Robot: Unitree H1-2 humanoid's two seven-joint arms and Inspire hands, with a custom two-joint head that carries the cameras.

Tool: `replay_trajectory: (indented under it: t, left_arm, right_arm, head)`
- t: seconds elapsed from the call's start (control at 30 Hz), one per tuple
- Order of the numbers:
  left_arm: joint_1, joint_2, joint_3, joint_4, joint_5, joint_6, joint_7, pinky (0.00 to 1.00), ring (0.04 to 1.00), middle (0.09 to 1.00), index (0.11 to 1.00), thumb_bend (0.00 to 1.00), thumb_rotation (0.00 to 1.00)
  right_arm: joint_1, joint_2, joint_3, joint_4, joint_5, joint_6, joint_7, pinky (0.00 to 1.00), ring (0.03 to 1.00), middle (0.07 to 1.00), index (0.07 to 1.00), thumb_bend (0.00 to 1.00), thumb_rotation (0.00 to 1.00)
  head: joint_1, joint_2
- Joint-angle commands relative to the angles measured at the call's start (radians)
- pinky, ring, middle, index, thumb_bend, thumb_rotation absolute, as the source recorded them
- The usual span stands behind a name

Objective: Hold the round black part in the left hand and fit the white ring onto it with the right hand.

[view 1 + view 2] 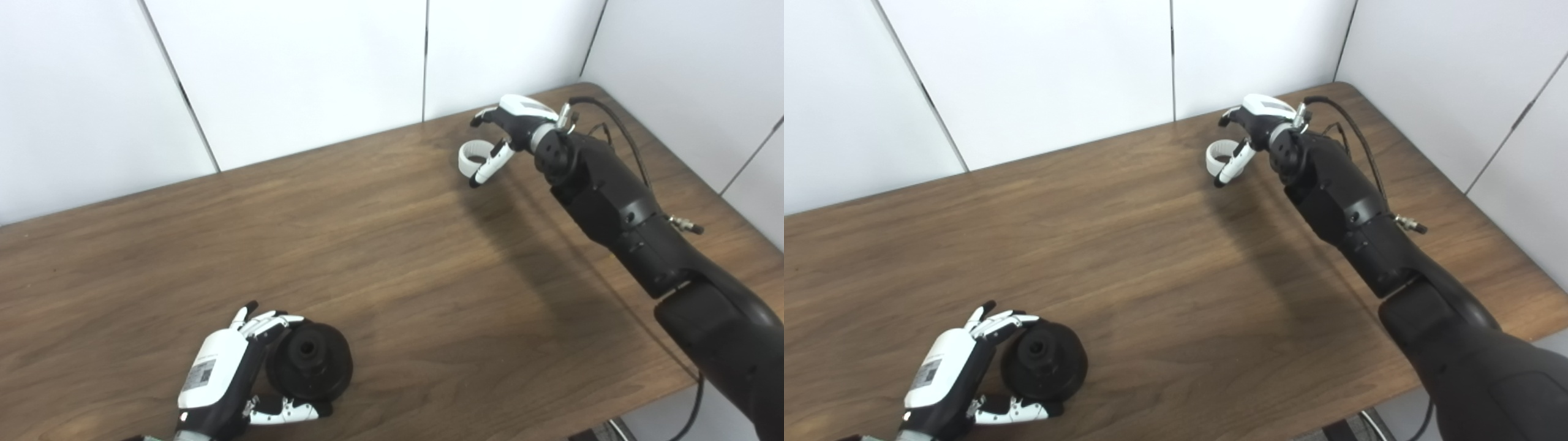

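The round black part [312,362] lies on the wooden table [392,263] near the front left, its hub with a centre hole facing up. My left hand [229,373] wraps it from the left, with fingers [269,322] on its far rim and the thumb against its near rim. The white ring [473,154] lies on the table at the far right. My right hand [511,131] hovers just over it, open, with fingers arched behind the ring and the thumb hanging in front of its right side.
White wall panels [294,73] close off the table's far and right sides. The table's right edge [744,208] runs close to my right forearm, where a black cable [618,125] loops off the wrist.
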Motion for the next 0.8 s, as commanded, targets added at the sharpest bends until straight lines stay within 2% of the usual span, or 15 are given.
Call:
replay_trajectory:
  t: [0.0, 0.27, 0.77]
  left_arm:
    - [0.011, 0.008, -0.003, -0.010, 0.021, 0.027, -0.031, 1.00, 0.842, 0.754, 0.481, 0.52, 0.05]
    - [0.008, 0.005, -0.006, -0.013, 0.036, 0.034, -0.032, 1.00, 0.840, 0.753, 0.481, 0.52, 0.05]
    - [0.013, -0.003, -0.006, -0.038, 0.037, 0.057, -0.049, 1.00, 0.843, 0.756, 0.481, 0.52, 0.05]
  right_arm:
    - [-0.065, -0.052, 0.005, -0.028, -0.026, -0.011, 0.001, 0.94, 0.975, 0.900, 0.807, 0.91, 0.24]
    - [-0.072, -0.059, 0.024, -0.024, -0.045, -0.006, 0.022, 0.89, 0.974, 0.920, 0.750, 0.91, 0.26]
    - [-0.063, -0.043, 0.032, -0.002, -0.039, -0.021, -0.025, 0.93, 0.969, 0.902, 0.700, 0.90, 0.24]
  head:
    - [-0.001, 0.000]
    - [0.003, 0.003]
    - [0.006, 0.011]
